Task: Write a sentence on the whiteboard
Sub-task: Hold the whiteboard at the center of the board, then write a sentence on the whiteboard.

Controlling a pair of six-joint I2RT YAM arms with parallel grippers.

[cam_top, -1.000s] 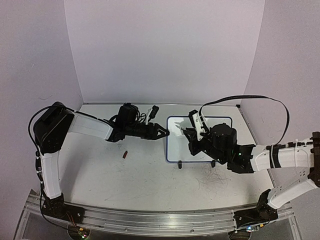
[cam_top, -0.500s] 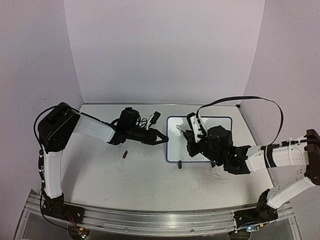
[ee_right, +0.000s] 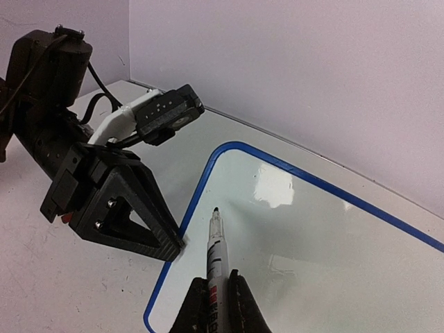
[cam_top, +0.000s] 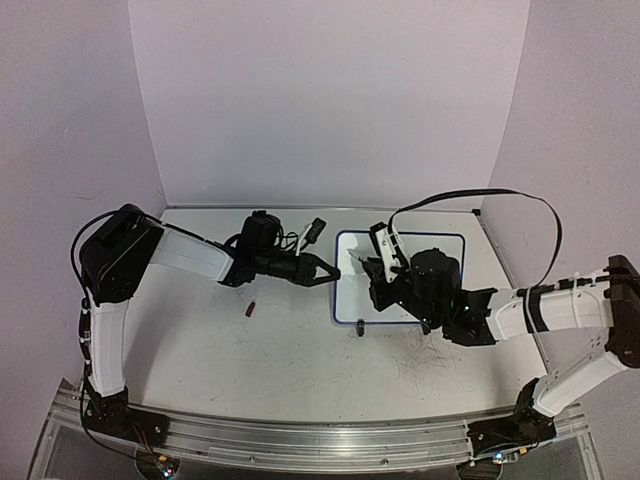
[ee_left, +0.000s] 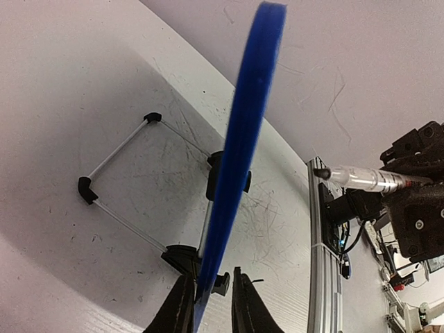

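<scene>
Left tool (ee_left: 211, 309) pinches the blue edge of the whiteboard (ee_right: 312, 229), near the counter's (cam_top: 300, 340) far edge, likely to steady it while the right tool (ee_right: 215, 309), shut tight on a marker (ee_right: 215, 253), points its tip at the blank board.

A plain pale-lilac back wall (cam_top: 330, 100) fills the upper half of the overhead view. It meets a left wall (cam_top: 70, 110) and a right wall (cam_top: 590, 110) of the same colour at vertical corners, forming a shallow booth. Below them lies a white tabletop (cam_top: 290, 350), marked with thin grey scuff marks (cam_top: 425, 368) toward the lower right. A curved aluminium rail (cam_top: 320, 443) runs along the bottom of the frame. The light is soft and even.
</scene>
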